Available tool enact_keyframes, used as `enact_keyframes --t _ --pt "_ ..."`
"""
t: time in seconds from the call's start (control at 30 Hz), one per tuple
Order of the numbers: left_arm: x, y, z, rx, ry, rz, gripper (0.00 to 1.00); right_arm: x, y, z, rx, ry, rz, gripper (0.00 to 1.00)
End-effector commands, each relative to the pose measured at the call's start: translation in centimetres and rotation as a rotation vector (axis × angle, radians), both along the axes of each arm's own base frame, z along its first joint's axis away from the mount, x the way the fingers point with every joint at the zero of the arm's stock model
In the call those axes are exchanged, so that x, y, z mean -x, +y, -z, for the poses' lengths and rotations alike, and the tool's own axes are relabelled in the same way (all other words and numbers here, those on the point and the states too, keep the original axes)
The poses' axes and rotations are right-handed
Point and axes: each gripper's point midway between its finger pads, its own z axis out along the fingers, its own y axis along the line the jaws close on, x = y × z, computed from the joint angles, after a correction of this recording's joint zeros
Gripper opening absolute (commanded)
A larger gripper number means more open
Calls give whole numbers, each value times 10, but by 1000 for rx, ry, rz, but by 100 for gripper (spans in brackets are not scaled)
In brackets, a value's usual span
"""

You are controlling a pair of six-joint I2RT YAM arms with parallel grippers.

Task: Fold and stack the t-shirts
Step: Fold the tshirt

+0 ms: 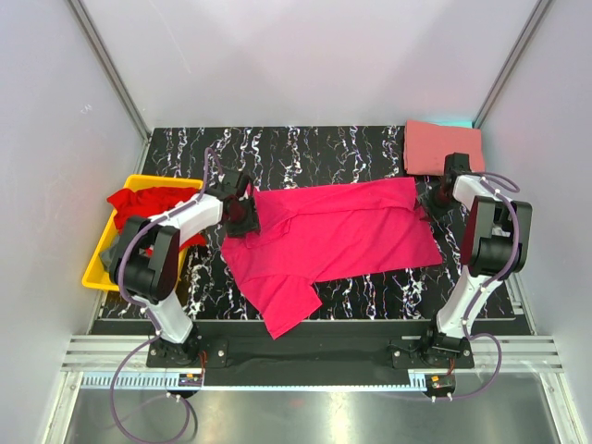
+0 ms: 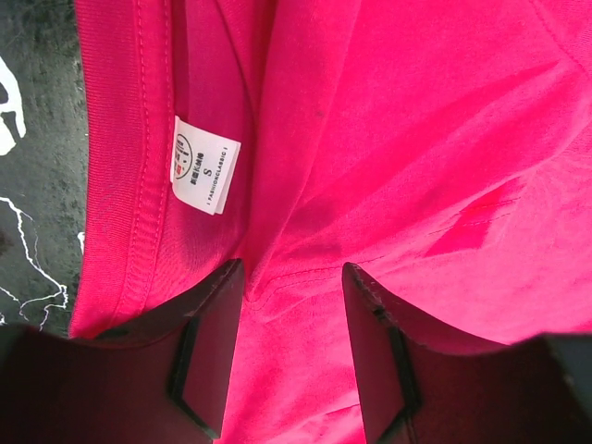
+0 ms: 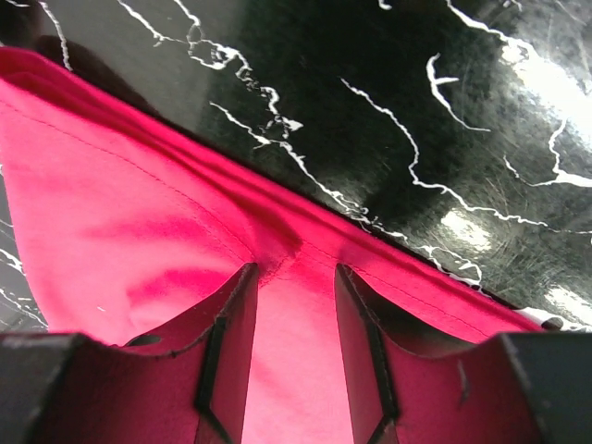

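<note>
Left gripper (image 2: 291, 273), right gripper (image 3: 296, 273) on magenta shirt (image 1: 342, 231); one folded

Left straddles the collar, right the hem; jaws part-spread over cloth, clamping can't be told. Shirt lies spread on table (image 1: 370, 294), sleeve reaching near edge. Salmon shirt (image 1: 442, 146) folded, far right corner. Red shirt (image 1: 148, 202) sits in bin (image 1: 92, 268), unfolded. Bare table behind shirt gives room.

We see a black marbled table (image 1: 370, 148) bearing a spread magenta t-shirt (image 1: 342, 231). Left of it sits a yellow bin (image 1: 97, 268), and beyond its right end lies a folded salmon t-shirt (image 1: 444, 146).
</note>
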Motion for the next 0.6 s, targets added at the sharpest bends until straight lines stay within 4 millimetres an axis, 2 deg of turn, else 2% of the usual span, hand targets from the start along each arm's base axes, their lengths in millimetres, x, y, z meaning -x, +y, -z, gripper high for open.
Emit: enact_keyframes --t 0.0,0.2,0.43,0.53,0.57 --pt "-14 -2 -6 1 -51 -11 50 -11 -5 -17 26 -59 40 46" --pt "-13 -2 -5 5 -51 -19 45 -19 -7 -13 32 -78 37 46" --pt "-14 -6 -1 13 -37 -15 33 -24 -8 -10 38 -81 24 44" --pt "-15 -6 -2 13 -39 -19 21 -26 -8 -8 36 -84 26 42" --pt "-16 -6 -5 12 -44 -18 10 -27 -8 -7 36 -86 25 40"
